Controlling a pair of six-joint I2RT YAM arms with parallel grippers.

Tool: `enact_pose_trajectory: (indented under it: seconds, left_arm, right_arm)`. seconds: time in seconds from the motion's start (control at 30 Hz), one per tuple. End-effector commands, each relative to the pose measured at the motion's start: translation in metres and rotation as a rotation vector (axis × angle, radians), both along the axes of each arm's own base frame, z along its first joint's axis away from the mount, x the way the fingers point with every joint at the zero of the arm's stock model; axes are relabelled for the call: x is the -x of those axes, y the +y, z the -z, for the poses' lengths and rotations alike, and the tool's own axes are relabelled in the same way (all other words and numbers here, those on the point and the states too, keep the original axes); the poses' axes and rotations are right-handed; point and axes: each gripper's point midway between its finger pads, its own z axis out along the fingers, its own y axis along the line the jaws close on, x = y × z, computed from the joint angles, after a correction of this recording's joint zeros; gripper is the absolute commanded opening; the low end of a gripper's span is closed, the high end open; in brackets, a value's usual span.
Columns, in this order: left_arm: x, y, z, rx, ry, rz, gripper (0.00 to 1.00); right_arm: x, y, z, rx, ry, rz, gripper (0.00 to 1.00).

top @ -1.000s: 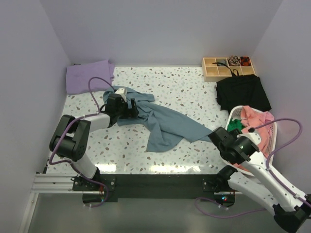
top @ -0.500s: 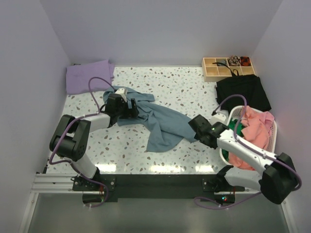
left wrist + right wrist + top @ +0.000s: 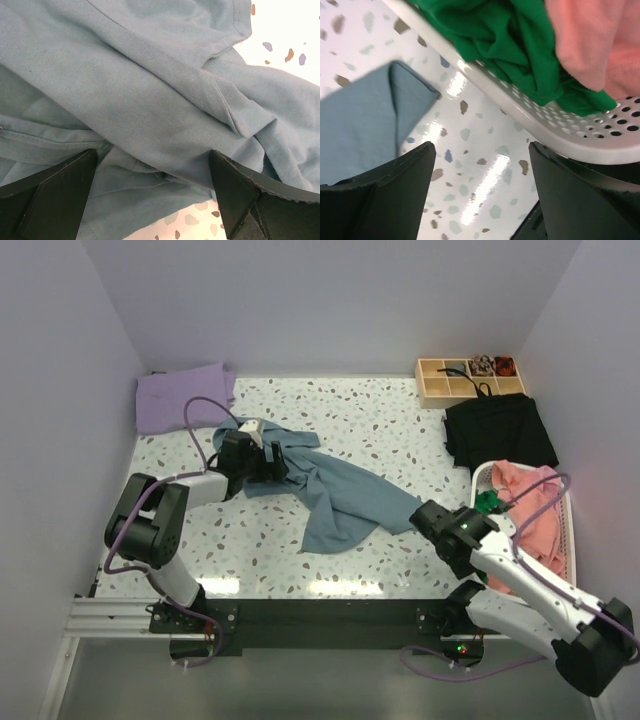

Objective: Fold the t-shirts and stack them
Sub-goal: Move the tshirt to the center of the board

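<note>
A large slate-blue t-shirt (image 3: 340, 495) lies crumpled across the middle of the table. My left gripper (image 3: 262, 462) hovers low over its upper left part, open; in the left wrist view the blue cloth (image 3: 150, 90) fills the frame, and the left gripper (image 3: 152, 200) holds nothing. A lavender t-shirt (image 3: 185, 397) lies folded in the far left corner. Salmon-pink t-shirts (image 3: 535, 515) fill a white basket (image 3: 480, 475). My right gripper (image 3: 430, 517) stands open above bare table between the blue shirt's right tip (image 3: 360, 125) and the basket's rim (image 3: 555, 135).
A wooden compartment box (image 3: 468, 380) sits at the far right, with a black garment (image 3: 498, 432) spread in front of it. Green cloth (image 3: 520, 50) hangs over the basket's edge beside pink cloth (image 3: 600, 40). Walls close in on three sides.
My right arm swung left toward the blue shirt's tip, then back a little to the right, and its jaws widened. The pink cloth in the basket shifted. The left arm stayed put.
</note>
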Motion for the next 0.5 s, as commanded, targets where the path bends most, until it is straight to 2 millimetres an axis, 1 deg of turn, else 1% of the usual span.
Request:
enact_pose_trajectory:
  seconds: [0.0, 0.03, 0.07, 0.1, 0.17, 0.23, 0.27, 0.3, 0.37, 0.4, 0.43, 0.47]
  left_arm:
    - [0.027, -0.002, 0.034, -0.007, 0.144, 0.051, 1.0]
    - [0.028, -0.002, 0.034, -0.005, 0.146, 0.055, 1.0]
    - [0.027, -0.002, 0.034, -0.006, 0.143, 0.054, 1.0]
    - [0.028, -0.002, 0.036, -0.006, 0.147, 0.055, 1.0]
    - [0.027, -0.003, 0.036, -0.003, 0.148, 0.059, 1.0]
    - [0.029, -0.003, 0.039, -0.002, 0.157, 0.062, 1.0]
    - [0.029, -0.003, 0.039, -0.001, 0.155, 0.062, 1.0]
    - [0.029, -0.003, 0.039, -0.002, 0.155, 0.061, 1.0]
    - [0.028, -0.003, 0.039, -0.001, 0.155, 0.062, 1.0]
    - [0.028, -0.004, 0.037, 0.001, 0.152, 0.063, 1.0]
    - [0.029, -0.003, 0.037, -0.003, 0.153, 0.062, 1.0]
    - [0.028, -0.002, 0.035, -0.007, 0.149, 0.061, 1.0]
  right_arm:
    - [0.029, -0.057, -0.033, 0.148, -0.118, 0.175, 0.85]
    - [0.022, -0.062, -0.043, 0.173, -0.17, 0.151, 0.95]
    - [0.022, -0.065, -0.047, 0.189, -0.17, 0.114, 0.99]
    - [0.022, -0.065, -0.049, 0.168, -0.194, 0.113, 0.99]
    - [0.023, -0.063, -0.047, 0.157, -0.18, 0.098, 0.99]
    - [0.003, -0.046, -0.047, 0.141, -0.191, 0.002, 0.99]
    - [-0.002, -0.039, -0.044, 0.166, -0.132, -0.1, 0.99]
    - [-0.01, -0.028, -0.042, 0.136, -0.14, -0.108, 0.99]
    - [-0.014, -0.013, -0.025, 0.13, -0.039, -0.161, 0.99]
    - [-0.023, -0.004, -0.019, 0.114, -0.041, -0.173, 0.99]
    - [-0.022, -0.002, -0.006, 0.149, 0.039, -0.189, 0.99]
    - [-0.021, 0.0, 0.0, 0.142, 0.065, -0.165, 0.99]
